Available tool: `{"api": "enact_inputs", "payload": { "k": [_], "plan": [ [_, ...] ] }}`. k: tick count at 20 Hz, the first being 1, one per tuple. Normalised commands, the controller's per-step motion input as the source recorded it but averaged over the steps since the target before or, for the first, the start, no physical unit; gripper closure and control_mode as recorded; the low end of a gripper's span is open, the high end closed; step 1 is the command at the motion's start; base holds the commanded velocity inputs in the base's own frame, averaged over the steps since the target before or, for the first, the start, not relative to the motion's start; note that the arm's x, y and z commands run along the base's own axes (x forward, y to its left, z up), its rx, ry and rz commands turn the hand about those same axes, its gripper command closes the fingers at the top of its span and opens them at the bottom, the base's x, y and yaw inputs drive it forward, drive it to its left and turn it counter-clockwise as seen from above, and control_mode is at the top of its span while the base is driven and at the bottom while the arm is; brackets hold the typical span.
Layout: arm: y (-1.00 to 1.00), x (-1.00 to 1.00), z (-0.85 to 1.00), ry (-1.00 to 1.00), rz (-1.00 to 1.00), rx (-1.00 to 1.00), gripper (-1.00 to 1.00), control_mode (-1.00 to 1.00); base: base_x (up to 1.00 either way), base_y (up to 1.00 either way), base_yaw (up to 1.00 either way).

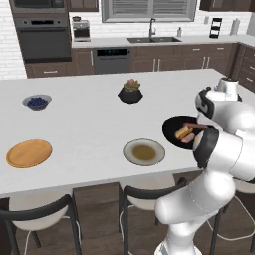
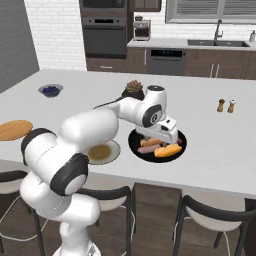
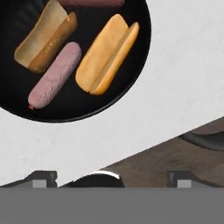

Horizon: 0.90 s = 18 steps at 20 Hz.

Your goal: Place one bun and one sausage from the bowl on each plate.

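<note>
Overhead, the tool (image 3: 110, 177) hangs wide open and empty above the white counter (image 1: 89, 124) by the black bowl (image 3: 131, 74).

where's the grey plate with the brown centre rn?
The grey plate sits near the front edge of the white island counter in the left base view, just left of the black bowl and well right of the wooden plate.

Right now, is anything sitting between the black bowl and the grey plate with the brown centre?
Nothing visible. The black bowl and the grey plate lie side by side on the white counter with bare surface between them; the plant pot stands farther back.
</note>
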Motion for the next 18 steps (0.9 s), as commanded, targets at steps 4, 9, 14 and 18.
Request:
{"api": "enact_inputs", "payload": {
  "k": [4, 9, 14, 18],
  "plan": [
    [0.0, 0.66, -0.27, 0.02, -0.03, 0.0, -1.0, -1.0, 0.0, 0.0, 0.0],
    [-0.11, 0.39, -0.44, 0.01, -0.01, 0.0, -1.0, -1.0, 0.0, 0.0, 0.0],
    [-0.23, 0.16, -0.37, 0.0, 0.0, 0.0, -1.0, -1.0, 0.0, 0.0, 0.0],
    [-0.34, 0.05, -0.37, 0.0, 0.0, 0.0, -1.0, -1.0, 0.0, 0.0, 0.0]
  ]
}}
